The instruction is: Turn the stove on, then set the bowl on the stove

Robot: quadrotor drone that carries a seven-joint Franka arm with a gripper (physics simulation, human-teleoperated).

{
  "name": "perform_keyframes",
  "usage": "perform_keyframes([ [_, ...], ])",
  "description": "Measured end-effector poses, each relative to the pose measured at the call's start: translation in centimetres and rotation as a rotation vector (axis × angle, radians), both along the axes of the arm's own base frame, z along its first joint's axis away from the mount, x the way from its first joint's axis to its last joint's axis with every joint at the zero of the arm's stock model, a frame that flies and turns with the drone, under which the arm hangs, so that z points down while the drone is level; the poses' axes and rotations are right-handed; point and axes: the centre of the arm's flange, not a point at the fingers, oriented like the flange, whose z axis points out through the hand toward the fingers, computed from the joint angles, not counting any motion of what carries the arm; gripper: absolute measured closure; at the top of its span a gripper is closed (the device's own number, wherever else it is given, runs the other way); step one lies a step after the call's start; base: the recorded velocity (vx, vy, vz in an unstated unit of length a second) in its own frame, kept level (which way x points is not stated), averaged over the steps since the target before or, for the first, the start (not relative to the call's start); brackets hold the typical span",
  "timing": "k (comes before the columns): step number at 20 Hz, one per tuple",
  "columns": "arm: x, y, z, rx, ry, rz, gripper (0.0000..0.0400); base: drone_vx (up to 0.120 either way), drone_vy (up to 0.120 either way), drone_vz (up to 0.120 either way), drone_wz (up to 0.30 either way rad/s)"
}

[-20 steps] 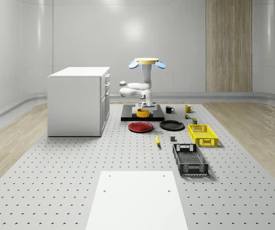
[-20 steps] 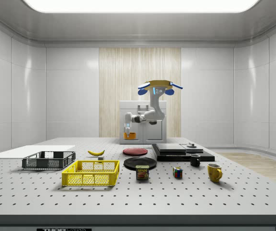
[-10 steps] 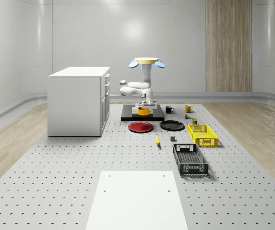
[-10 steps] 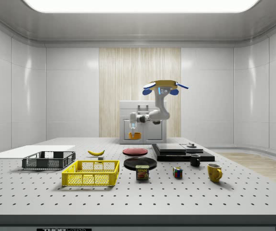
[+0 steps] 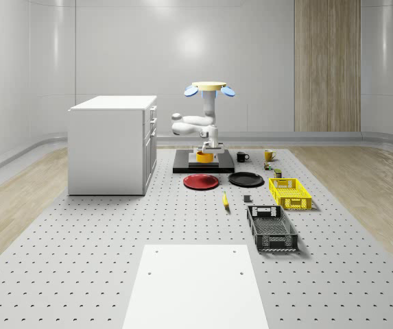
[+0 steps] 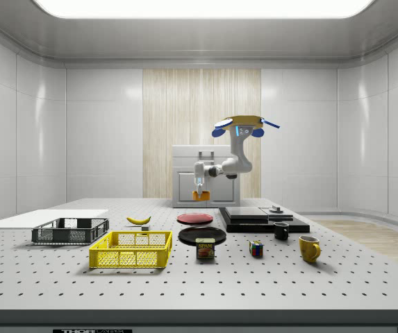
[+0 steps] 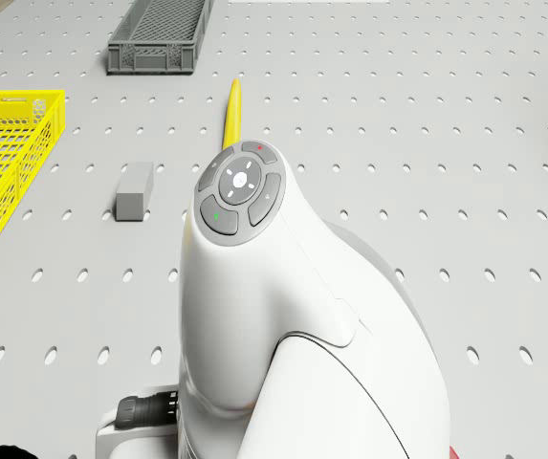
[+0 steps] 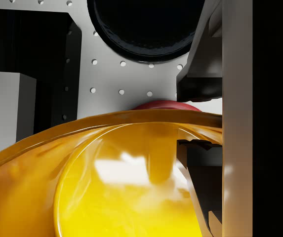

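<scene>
- Drone (image 5: 209, 88) hovers above the flat black stove (image 5: 184, 166), right up against the robot arm.
- Two-finger gripper (image 5: 207, 152) clamps the glossy yellow bowl's (image 5: 204, 157) rim.
- Round red plate (image 5: 201, 181) and round black plate (image 5: 245, 179) lie just beside the stove's edge.

Glossy orange-yellow bowl (image 8: 106, 182), black stove (image 5: 182, 166)

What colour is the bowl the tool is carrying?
Orange-yellow, glossy; the bowl shows best in the wrist view.
</scene>
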Motion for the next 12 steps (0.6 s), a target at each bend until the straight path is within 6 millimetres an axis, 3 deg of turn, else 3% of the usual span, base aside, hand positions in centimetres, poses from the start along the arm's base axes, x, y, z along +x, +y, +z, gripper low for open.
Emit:
perform_keyframes([
  [4, 0.0, 0.2, 0.0, 0.003, 0.0, -0.021, 0.0292, -0.12, 0.0, 0.0, 0.0],
  [8, 0.5, 2.1, 0.1, 0.018, -0.003, -0.08, 0.0295, -0.12, 0.0, 0.0, 0.0],
  [10, 0.5, 2.9, 0.1, 0.021, -0.002, -0.076, 0.0291, -0.12, -0.1, 0.0, 0.0],
  [12, 0.3, 2.2, 0.1, 0.013, 0.0, -0.049, 0.0275, -0.12, -0.04, 0.0, 0.0],
])
